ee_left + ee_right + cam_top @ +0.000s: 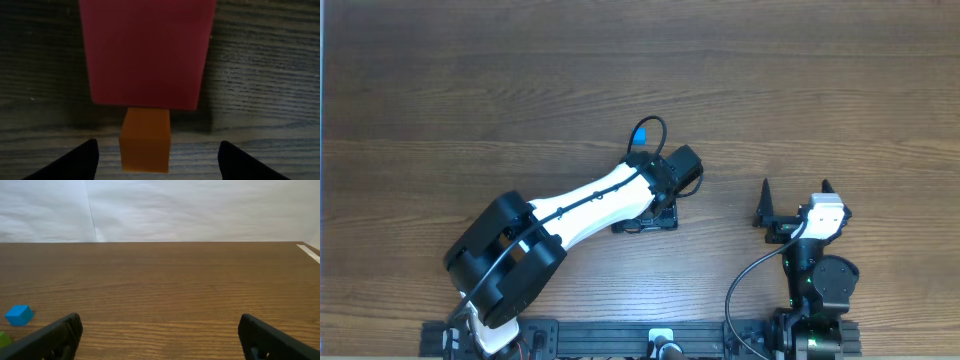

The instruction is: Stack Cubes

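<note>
Wooden counter (470,80) carries everything.

Left arm (590,205) – stands at its base and reaches to the counter's middle, pointing down. Left pincer (157,143) is spread wide and holds nothing; both fingers (80,160) stand well clear of the cube between them.

Right arm (815,270) – folded close to its base. Right pincer (795,185) is also spread wide and has hold of nothing, with bare counter between and ahead of its fingers.

Red cube (147,50) – just beyond the left pincer's fingertips, looking much larger than the others. Cannot tell whether it sits on the counter or on something else.

Orange cube (146,142) – midway between the left pincer's open fingers, touching neither, on the counter, its far edge meeting the red cube's near edge in the wrist view.

Blue cube (640,136) – just past the left pincer, partly covered by the arm; well apart from the right pincer, off toward the left arm's side.

Green object (3,339) – near the blue cube, cut off at the edge.
</note>
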Action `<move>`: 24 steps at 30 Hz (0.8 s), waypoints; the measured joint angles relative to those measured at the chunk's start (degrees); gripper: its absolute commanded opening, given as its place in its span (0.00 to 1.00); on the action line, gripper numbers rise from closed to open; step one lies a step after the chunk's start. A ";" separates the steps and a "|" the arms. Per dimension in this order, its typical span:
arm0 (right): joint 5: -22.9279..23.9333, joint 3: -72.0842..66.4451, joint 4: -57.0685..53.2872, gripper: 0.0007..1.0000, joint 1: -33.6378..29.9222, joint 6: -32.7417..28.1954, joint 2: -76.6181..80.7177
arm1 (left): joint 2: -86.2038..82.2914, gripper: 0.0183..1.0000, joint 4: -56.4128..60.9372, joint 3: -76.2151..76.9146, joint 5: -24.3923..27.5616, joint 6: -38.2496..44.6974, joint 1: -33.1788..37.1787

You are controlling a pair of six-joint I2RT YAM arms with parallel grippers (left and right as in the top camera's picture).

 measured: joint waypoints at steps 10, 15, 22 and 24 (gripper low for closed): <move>0.02 0.00 0.00 0.99 0.00 0.00 0.00 | 0.00 0.57 0.07 -0.11 0.85 -1.29 1.38; 0.00 0.00 0.00 0.99 0.00 0.00 0.00 | 0.00 0.50 0.09 -0.15 1.20 -1.49 1.70; 0.00 0.00 0.00 0.99 0.00 0.00 0.00 | 0.00 0.42 0.09 -1.16 1.73 -1.55 1.70; 0.00 0.00 0.00 0.99 0.00 0.00 0.00 | 0.00 0.38 0.07 -1.33 1.95 -1.57 1.70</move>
